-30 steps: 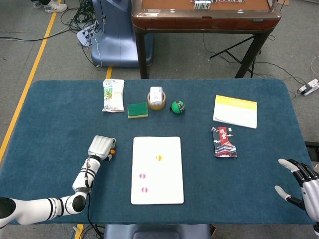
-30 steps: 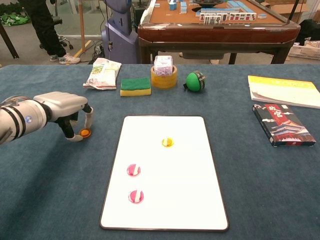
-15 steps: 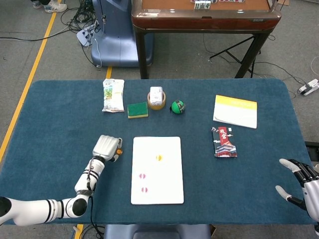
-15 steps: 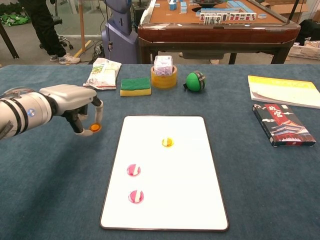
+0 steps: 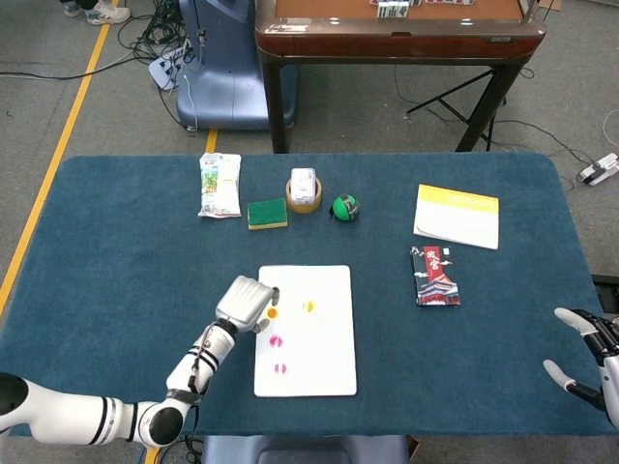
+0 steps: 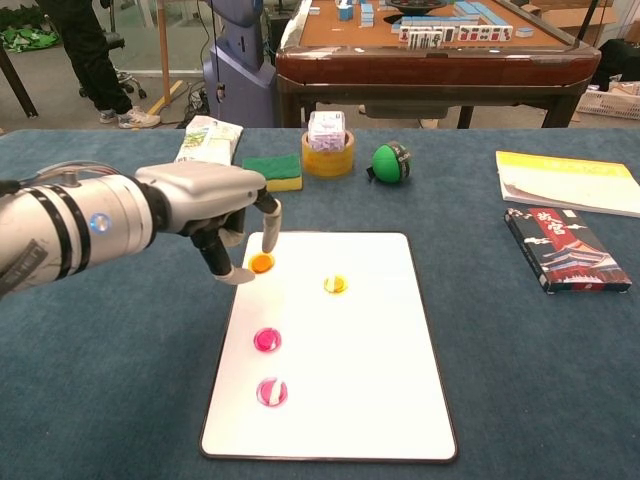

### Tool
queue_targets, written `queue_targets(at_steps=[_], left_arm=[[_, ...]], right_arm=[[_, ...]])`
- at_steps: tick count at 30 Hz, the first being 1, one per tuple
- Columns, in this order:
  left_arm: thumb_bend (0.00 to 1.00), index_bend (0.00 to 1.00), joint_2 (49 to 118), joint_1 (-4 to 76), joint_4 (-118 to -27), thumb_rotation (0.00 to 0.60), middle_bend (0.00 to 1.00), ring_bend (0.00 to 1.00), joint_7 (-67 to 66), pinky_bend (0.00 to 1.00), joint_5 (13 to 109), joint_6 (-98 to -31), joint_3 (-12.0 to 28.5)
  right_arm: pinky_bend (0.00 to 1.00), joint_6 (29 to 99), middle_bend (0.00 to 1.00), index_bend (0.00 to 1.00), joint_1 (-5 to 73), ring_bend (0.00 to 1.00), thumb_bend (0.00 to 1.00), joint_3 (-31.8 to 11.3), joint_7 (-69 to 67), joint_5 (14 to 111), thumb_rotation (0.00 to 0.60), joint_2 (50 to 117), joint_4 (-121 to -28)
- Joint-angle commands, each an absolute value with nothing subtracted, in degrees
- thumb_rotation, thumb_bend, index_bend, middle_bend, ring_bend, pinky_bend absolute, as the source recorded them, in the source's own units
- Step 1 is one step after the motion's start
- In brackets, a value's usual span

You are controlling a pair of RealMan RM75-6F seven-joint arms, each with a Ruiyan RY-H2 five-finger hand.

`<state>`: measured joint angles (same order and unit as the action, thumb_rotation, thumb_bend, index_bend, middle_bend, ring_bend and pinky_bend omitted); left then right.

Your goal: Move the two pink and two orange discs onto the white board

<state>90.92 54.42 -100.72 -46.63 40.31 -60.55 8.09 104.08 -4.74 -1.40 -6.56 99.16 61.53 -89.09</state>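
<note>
Currently left hand (image 6: 215, 215) pinches the last orange disc (image 6: 261, 263) at its rim, over the white board's (image 6: 380, 400) far-left area; other orange disc (image 6: 335, 284) and both pink discs (image 6: 264, 340) already on it. Disc looks light, rigid, thin, so edge pinch suits. Chest view shows the pinch; only head view shows right hand (image 5: 590, 367), empty, fingers spread

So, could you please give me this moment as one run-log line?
left hand: pinches orange disc over white board | on board: two pink discs, yellow-orange disc | right hand: open, idle
</note>
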Motion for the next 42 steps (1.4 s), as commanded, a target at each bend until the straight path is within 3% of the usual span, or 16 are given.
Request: queue_targets(at_steps=[1,19,36,42], left_arm=[[0.30,0.58,92.0,55.5,-101.3,0.600,1.00,1.00,-47.3,1.00,39.2,-60.5,8.7],[0.30,0.58,100.0,62.2,-98.4,0.600,1.00,1.00,-51.1,1.00,34.3,-60.6,9.7],[0.30,0.57,104.3,64.7,-92.7,0.600,1.00,1.00,-51.4,1.00,32.9,-60.5,10.2],[0.30,0.50,104.9,65.1,-92.1,0.600,1.00,1.00,-52.0,1.00,33.4,-61.0,9.6]], right_arm=[[0.63,104.7,0.31,0.26,-5.0,0.34,0.00,-1.5,-7.0,99.0,0.600,61.6,-88.9],[0.63,110.7,0.31,0.26,-7.9,0.34,0.00,-2.4,-9.9,99.1,0.600,62.5,-86.7],[0.63,111.1,0.31,0.26,-8.2,0.34,0.00,-3.1,-10.9,98.6,0.600,62.6,-86.3],[0.63,110.9,0.31,0.26,-8.2,0.34,0.00,-3.1,-10.8,98.8,0.600,62.6,-86.4]])
